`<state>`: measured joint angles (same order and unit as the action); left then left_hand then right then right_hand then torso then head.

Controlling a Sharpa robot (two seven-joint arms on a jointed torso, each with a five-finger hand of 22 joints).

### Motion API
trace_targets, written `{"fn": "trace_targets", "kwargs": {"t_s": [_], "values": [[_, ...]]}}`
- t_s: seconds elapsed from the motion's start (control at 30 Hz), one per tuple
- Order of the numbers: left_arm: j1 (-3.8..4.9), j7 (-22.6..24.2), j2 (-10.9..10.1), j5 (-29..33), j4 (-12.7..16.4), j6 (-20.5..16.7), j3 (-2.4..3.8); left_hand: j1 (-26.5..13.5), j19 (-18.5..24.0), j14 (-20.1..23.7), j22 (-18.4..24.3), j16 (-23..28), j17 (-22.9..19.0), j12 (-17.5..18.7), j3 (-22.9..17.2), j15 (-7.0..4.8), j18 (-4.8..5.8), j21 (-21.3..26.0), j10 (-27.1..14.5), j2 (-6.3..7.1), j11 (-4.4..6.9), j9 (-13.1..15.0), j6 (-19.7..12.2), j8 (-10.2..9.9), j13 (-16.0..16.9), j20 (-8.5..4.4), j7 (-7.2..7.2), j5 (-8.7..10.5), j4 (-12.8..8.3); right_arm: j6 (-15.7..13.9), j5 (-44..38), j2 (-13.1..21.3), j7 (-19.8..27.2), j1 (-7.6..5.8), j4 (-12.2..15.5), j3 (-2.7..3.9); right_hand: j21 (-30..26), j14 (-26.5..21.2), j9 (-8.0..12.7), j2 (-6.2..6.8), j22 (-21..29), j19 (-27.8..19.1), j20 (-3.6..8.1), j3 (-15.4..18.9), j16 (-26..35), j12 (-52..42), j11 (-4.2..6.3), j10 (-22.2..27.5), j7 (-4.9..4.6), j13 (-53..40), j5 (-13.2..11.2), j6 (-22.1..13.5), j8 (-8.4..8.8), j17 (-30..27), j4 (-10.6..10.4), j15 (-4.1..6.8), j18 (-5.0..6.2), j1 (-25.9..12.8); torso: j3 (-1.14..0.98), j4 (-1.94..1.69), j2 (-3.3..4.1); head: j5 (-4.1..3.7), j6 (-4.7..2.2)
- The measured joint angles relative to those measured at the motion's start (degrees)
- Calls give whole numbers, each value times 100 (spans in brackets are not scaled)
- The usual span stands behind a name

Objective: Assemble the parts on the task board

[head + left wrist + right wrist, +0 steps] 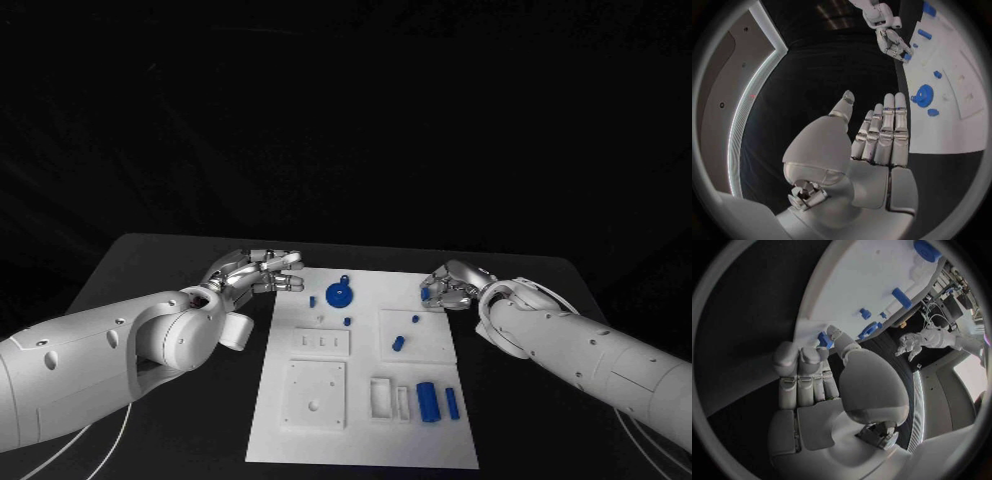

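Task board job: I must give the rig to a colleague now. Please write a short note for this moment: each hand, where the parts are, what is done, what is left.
Left hand: holds nothing, fingers apart, beside the far left corner of the task board.
Right hand: at the board's far right edge, about to close thumb and fingers on a small blue part.
On the board: a blue disc near the far edge, a small blue piece in the middle, a blue cylinder and a thinner blue bar at the near right.
Done: no part picked up yet, as far as the views show.
Left: pick up the part at the right hand and place it, then the other parts; which already sit seated I cannot tell.
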<state>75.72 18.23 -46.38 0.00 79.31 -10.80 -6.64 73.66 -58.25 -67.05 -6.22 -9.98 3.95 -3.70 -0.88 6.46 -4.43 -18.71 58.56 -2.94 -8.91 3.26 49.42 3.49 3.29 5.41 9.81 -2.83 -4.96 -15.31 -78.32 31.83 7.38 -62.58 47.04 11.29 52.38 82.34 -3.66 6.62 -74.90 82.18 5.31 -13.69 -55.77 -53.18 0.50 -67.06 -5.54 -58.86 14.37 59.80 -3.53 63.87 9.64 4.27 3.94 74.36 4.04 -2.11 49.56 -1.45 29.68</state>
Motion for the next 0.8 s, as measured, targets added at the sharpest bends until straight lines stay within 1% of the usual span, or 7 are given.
{"fn": "trace_targets", "kwargs": {"t_s": [0.2,0.27,0.37,0.4,0.53,0.67,0.8], "values": [[0,-3,0,-1,-1,8,0,0,0,0,0,0,0,0,16,0,0,0,0,0,0,0,0,0,0,0,0,0,-16,0,12,-52,-6,0,-56,0,0,0,0,-24,0,0,0,-50,-3,-23,0,0,-2,-11,-40,2,0,13,-50,0,0,-24,0,0,0,-6,8],[0,-4,0,-1,-3,10,0,0,0,0,0,0,0,0,16,0,0,0,0,0,0,0,0,0,0,0,0,0,-16,0,18,-76,-7,0,-79,0,0,0,0,-29,0,0,0,-80,-3,-27,0,-1,-21,-15,-40,22,0,17,-76,0,0,-29,-1,0,0,-14,8],[0,-5,3,-2,-4,14,0,0,0,0,0,0,0,0,16,0,0,0,0,0,0,0,0,0,0,0,0,0,-16,0,25,-100,-7,0,-98,0,0,0,0,-79,0,0,0,-187,-2,-27,0,-1,-23,-22,-100,131,0,22,-55,0,0,-14,-1,0,0,-19,1],[0,-5,3,-2,-4,16,0,0,0,0,0,0,0,0,16,0,0,0,0,0,0,0,0,0,0,0,0,0,-16,0,27,-106,-7,0,-103,0,6,0,0,-131,0,0,0,-258,-2,-27,-1,-1,-20,-27,-187,178,0,22,-49,0,0,9,-1,0,0,-19,1],[0,-6,3,-2,-4,19,0,0,0,0,-1,0,0,0,16,0,0,0,0,0,0,0,0,0,0,0,0,0,-16,0,34,-125,-7,0,-117,-1,32,0,1,-168,0,0,0,-604,-2,-51,-1,-1,-9,-37,-465,292,1,25,-3,0,0,-17,-1,-1,1,-15,10],[0,-7,1,-3,-4,22,0,0,0,0,-1,0,0,0,16,0,0,0,0,0,0,0,0,0,0,0,0,0,-16,-2,39,-132,-7,0,-123,-1,32,0,-7,-172,0,0,0,-790,-2,-50,-1,-2,20,-37,-668,483,2,27,8,0,0,-22,0,-1,1,2,15],[0,-9,1,-5,-4,24,0,0,0,0,-1,0,0,0,16,0,0,0,0,0,0,0,0,0,0,0,0,0,-16,-18,43,-138,-7,0,-125,-1,56,0,-10,-221,0,0,0,-963,-2,-50,-1,-2,52,-37,-905,650,30,27,41,0,0,-24,-2,0,1,7,17]]}}
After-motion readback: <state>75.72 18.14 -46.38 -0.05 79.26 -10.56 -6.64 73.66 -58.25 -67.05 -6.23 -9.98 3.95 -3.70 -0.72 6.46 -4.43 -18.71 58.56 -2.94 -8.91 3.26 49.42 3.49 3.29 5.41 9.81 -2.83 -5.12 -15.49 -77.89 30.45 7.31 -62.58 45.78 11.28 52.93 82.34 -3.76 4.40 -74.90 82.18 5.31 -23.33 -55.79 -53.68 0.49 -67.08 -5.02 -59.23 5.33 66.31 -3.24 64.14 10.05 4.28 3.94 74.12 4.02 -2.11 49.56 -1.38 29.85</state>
